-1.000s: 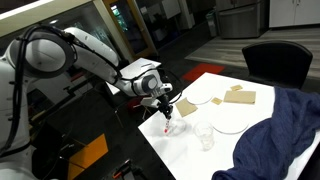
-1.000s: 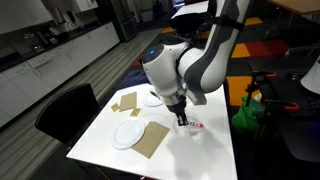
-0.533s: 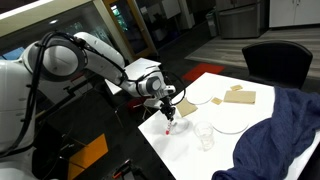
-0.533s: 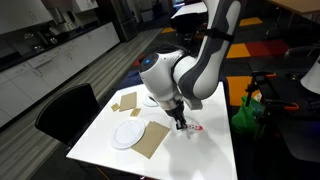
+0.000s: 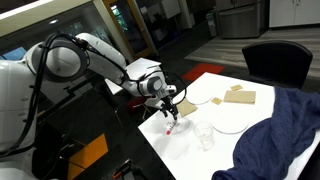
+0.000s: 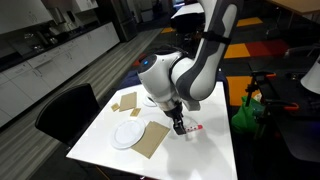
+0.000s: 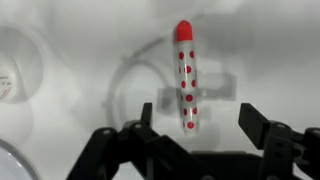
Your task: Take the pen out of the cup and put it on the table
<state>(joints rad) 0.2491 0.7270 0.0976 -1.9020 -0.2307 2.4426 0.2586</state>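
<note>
The pen (image 7: 186, 80), white with red dots and a red cap, lies flat on the white table (image 7: 70, 120). It sits between the spread fingers of my gripper (image 7: 198, 115), and neither finger touches it. The gripper is open and hovers just above the tabletop. In an exterior view the pen (image 5: 170, 128) shows as a small red mark under the gripper (image 5: 170, 112), near the table's corner. The clear cup (image 5: 204, 135) stands upright a short way off, and its rim shows at the edge of the wrist view (image 7: 15, 70). Elsewhere the gripper (image 6: 181, 124) stands over the pen (image 6: 194, 128).
A white plate (image 5: 228, 120) lies beyond the cup, with tan squares (image 5: 239, 96) farther back and a blue cloth (image 5: 280, 130) over the table's far side. A black chair (image 6: 65, 110) stands at the table's end. The table edge (image 5: 150, 140) is close to the pen.
The jaws have gone from shut on the pen to open. The pen now lies loose on the table and the arm has barely moved.
</note>
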